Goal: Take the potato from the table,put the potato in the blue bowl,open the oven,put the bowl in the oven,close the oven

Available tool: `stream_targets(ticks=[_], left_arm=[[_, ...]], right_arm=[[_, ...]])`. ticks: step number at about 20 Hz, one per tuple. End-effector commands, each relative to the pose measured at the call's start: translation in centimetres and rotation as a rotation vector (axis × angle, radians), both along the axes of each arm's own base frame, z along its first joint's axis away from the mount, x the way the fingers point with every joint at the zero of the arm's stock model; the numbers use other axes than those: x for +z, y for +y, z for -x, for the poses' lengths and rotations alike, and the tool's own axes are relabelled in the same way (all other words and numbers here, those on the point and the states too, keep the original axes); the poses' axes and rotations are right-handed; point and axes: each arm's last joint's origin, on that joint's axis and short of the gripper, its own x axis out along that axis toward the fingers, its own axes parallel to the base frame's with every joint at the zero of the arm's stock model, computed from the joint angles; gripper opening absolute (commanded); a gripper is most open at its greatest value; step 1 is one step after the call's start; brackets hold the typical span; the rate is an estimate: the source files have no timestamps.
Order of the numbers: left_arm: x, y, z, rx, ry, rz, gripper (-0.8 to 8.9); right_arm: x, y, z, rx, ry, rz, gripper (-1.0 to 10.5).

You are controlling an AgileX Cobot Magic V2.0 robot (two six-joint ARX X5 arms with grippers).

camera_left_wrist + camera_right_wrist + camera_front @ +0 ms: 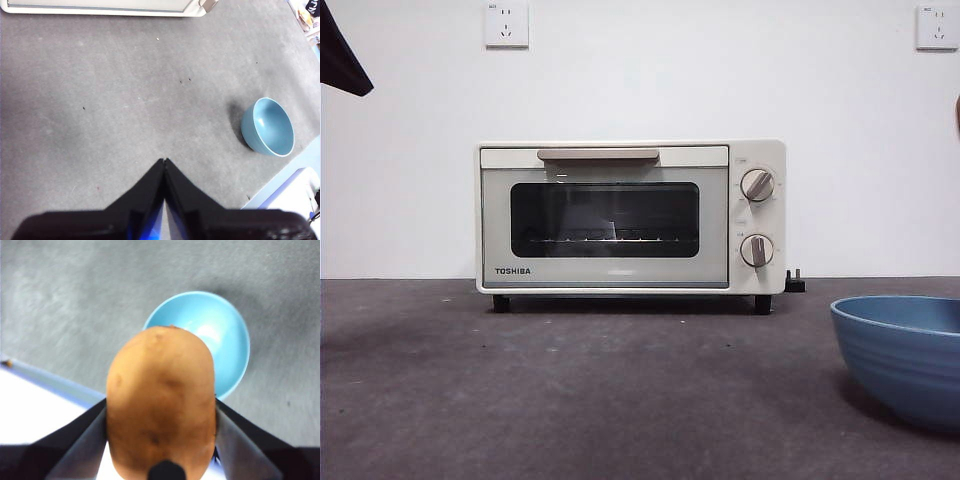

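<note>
My right gripper [161, 412] is shut on the orange-brown potato [160, 400], a black jaw on each side of it. It hangs above the blue bowl [227, 340], which stands empty on the table near its edge. In the front view the bowl [905, 355] sits at the near right, and only a sliver of the potato shows at the right edge, without the right gripper. The cream TOSHIBA oven [620, 215] stands at the back with its door closed. My left gripper [165, 161] is shut and empty, high over the bare grey table [100, 110], with the bowl [270, 127] well off to one side.
A black arm tip [340, 55] shows at the top left corner. Two wall sockets [507, 24] sit on the white wall behind. The table's edge, bordered light blue and white [295, 185], runs close to the bowl. A black plug [795, 284] lies beside the oven.
</note>
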Motion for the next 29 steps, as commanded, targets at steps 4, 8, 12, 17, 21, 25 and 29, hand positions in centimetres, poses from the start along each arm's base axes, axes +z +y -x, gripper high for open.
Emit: stream_targets(ticks=[4, 8, 12, 17, 21, 25, 29], left_arm=[[0.0, 0.0, -0.1, -0.011, -0.011, -0.007, -0.05], [0.0, 0.0, -0.1, -0.011, -0.013, -0.007, -0.05], [0.0, 0.0, -0.1, -0.011, -0.016, -0.007, -0.05], [0.0, 0.0, -0.1, -0.011, -0.016, -0.007, -0.05], [0.0, 0.0, -0.1, -0.011, -0.015, -0.007, -0.05], [0.0, 0.0, -0.1, -0.011, -0.015, -0.007, -0.05], [0.0, 0.0, -0.1, -0.011, -0.015, -0.007, -0.05]], right_arm=[[-4.0, 0.0, -1.2, -0.152, -0.003, -0.024, 0.0], [-4.5, 0.4, -1.6, -0.180, -0.037, -0.014, 0.0], [-4.7, 2.4, -2.1, -0.173, -0.072, 0.028, 0.2], [-5.9, 5.5, -2.6, -0.113, -0.048, 0.109, 1.1], [-7.1, 6.5, -2.9, -0.134, -0.017, 0.210, 1.1], [-7.5, 6.6, -3.1, -0.129, 0.005, 0.221, 1.1], [-7.6, 6.6, -3.0, -0.127, 0.022, 0.231, 2.6]])
